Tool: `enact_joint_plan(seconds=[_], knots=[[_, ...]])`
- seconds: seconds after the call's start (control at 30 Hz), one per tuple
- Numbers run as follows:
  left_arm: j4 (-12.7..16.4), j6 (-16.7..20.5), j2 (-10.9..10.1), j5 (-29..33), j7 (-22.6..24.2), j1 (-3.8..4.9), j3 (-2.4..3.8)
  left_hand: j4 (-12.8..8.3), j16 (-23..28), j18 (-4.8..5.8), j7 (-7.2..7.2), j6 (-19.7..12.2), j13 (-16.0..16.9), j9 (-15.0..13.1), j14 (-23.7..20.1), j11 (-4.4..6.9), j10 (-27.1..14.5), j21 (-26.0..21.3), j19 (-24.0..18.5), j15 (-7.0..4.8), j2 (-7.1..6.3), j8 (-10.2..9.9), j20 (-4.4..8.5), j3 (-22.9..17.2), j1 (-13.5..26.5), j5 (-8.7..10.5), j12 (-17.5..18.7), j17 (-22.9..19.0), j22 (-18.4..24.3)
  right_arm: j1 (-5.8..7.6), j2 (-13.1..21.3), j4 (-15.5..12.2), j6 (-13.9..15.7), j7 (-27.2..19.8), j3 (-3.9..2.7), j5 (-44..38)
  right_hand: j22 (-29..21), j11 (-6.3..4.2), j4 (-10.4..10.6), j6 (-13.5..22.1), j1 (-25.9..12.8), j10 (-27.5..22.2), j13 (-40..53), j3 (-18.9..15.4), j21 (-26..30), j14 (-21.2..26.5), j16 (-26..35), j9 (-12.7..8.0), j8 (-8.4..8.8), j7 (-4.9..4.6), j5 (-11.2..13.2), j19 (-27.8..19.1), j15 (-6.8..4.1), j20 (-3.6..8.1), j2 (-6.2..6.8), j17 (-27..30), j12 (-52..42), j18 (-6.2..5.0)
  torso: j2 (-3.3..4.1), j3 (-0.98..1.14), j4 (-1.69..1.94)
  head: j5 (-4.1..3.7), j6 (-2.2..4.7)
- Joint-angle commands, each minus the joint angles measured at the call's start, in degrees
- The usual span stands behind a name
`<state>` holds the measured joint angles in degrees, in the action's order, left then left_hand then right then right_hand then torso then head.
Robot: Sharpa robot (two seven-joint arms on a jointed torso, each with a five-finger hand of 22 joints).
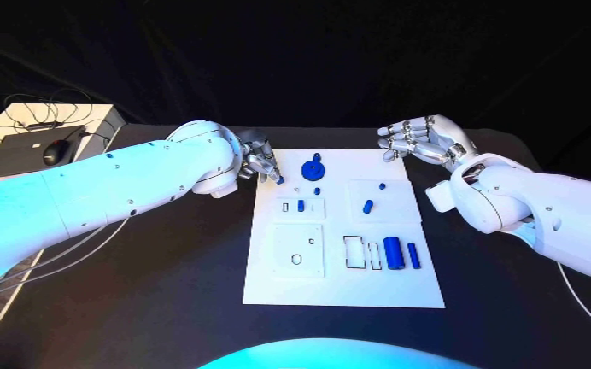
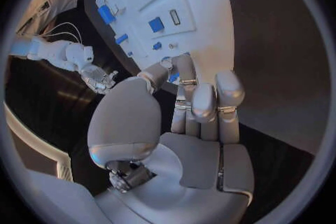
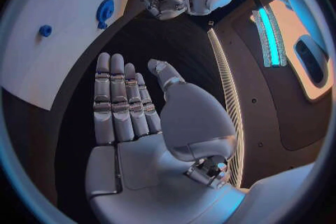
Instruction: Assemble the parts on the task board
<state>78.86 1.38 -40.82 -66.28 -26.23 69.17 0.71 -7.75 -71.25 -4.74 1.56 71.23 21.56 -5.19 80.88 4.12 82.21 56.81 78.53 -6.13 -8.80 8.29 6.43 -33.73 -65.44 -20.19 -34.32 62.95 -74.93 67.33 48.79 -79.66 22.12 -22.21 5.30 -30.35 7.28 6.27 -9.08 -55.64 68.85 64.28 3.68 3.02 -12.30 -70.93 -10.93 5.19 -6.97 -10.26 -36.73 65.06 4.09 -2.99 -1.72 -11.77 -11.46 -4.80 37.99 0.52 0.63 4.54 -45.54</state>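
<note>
The white task board (image 1: pixel 345 288) lies in the middle of the black tabletop (image 1: pixel 184 301). Small blue parts sit on it: a round disc-shaped piece (image 1: pixel 313 166) at the far end, a tiny piece (image 1: pixel 317 190) just near of that, a small upright piece (image 1: pixel 301 206) on the small oblong plate beyond the left square plate, a short peg (image 1: pixel 367 207) and a tinier bit (image 1: pixel 382 186) on the right square plate, and a thick cylinder (image 1: pixel 393 252) with a thinner rod (image 1: pixel 414 254) just to its right at the near right side.

The left hand (image 1: pixel 261 164) is at the far left corner of the board. In the left wrist view its fingers (image 2: pixel 183 70) are bent toward the thumb with something small and blue (image 2: pixel 173 77) between the tips, apparently pinched; what that piece is cannot be told.

The right hand (image 1: pixel 418 140) hovers over the tabletop just beyond the board's far right corner, well apart from the parts. The right wrist view shows its fingers (image 3: pixel 115 101) stretched straight and side by side, thumb apart, released and grasping nothing.
</note>
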Motion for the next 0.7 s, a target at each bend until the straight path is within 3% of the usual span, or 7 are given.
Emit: enact_joint_plan(seconds=[0.03, 0.4, 0.5, 0.57, 0.7], knots=[[1.14, 1.91, -0.8, 3.71, -0.05, -0.16, -0.02, -0.5, 0.26, 0.98, -0.74, 1.21, 0.68, -12.45, 0.56, 0.13, 0.75, 0.55, 0.59, 0.0, 0.18, 3.55, 0.07, -0.06, 0.9, -0.3, 0.36, 0.75, -5.2, -0.03, 0.03, -0.05, -0.43, -0.42, -0.02, -0.32, 0.07, 0.16, 0.21, 0.09, 0.16, 0.42, -0.08, 0.21, -0.37, -0.05, 0.24, -0.09, 0.26, -0.36, -0.2, -0.28, -0.25, -0.05, 0.44, -0.01, 0.31, 0.85, -0.09, 0.11, 0.02, 0.11, 0.01], [5.17, 4.23, -3.7, 10.85, -2.53, -0.86, -0.31, -0.21, -0.74, 1.39, -1.84, 3.59, 2.66, -14.09, 1.3, 0.72, 3.08, 2.73, 1.39, -0.26, -0.22, 2.76, 0.22, -0.49, 2.45, -1.15, 0.51, 3.06, -5.67, -0.03, 0.17, -0.06, -0.25, -0.4, -0.02, -0.33, 0.05, 0.15, 0.24, 0.1, 0.29, 0.42, -0.08, 0.19, -0.34, -0.07, 0.25, -0.09, 0.27, -0.34, -0.18, -0.23, -0.26, -0.04, 0.49, -0.01, 0.3, 0.83, -0.14, 0.18, 0.02, 0.32, -0.18], [6.16, 5.74, -4.32, 12.82, -3.03, -1.05, -0.78, -0.34, -0.81, 1.53, -2.0, 4.24, 3.4, -14.24, 1.34, 0.79, 3.59, 3.39, 1.53, -0.31, -0.22, 2.26, 0.32, -0.75, 2.72, -1.34, 1.04, 3.3, -5.81, -0.04, 0.19, -0.05, -0.19, -0.4, -0.02, -0.34, 0.05, 0.16, 0.21, 0.11, 0.32, 0.4, -0.08, 0.24, -0.35, -0.06, 0.26, -0.09, 0.29, -0.37, -0.21, -0.22, -0.26, -0.04, 0.5, 0.0, 0.32, 0.83, -0.18, 0.24, 0.04, 0.36, -0.19], [6.94, 7.82, -4.86, 14.46, -3.34, -1.15, -1.37, -0.45, -0.81, 1.54, -2.05, 4.46, 3.64, -14.25, 1.38, 0.83, 3.74, 3.55, 1.58, -0.34, -0.22, 2.12, 0.36, -0.88, 2.87, -1.37, 1.17, 3.31, -5.83, -0.03, 0.2, 0.0, -0.16, -0.4, -0.02, -0.35, 0.05, 0.16, 0.21, 0.11, 0.32, 0.4, -0.08, 0.24, -0.35, -0.06, 0.26, -0.09, 0.29, -0.37, -0.21, -0.22, -0.26, -0.04, 0.5, 0.0, 0.32, 0.83, -0.33, 0.46, 0.07, 0.44, -0.37], [8.31, 11.5, -5.87, 16.56, -3.43, -1.23, -2.67, -0.74, -0.67, 1.55, -2.12, 4.85, 3.97, -14.19, 1.41, 0.9, 3.99, 3.83, 1.68, -0.39, -0.32, 1.87, 0.39, -1.24, 3.11, -1.53, 1.37, 3.09, -5.84, -0.02, 0.18, 0.26, 0.01, -0.4, -0.02, -0.28, 0.05, 0.16, 0.21, 0.11, 0.32, 0.4, -0.08, 0.24, -0.35, -0.06, 0.26, -0.09, 0.29, -0.37, -0.21, -0.22, -0.26, -0.04, 0.5, 0.0, 0.32, 0.83, -0.56, 0.72, 0.09, 0.49, -0.66]])
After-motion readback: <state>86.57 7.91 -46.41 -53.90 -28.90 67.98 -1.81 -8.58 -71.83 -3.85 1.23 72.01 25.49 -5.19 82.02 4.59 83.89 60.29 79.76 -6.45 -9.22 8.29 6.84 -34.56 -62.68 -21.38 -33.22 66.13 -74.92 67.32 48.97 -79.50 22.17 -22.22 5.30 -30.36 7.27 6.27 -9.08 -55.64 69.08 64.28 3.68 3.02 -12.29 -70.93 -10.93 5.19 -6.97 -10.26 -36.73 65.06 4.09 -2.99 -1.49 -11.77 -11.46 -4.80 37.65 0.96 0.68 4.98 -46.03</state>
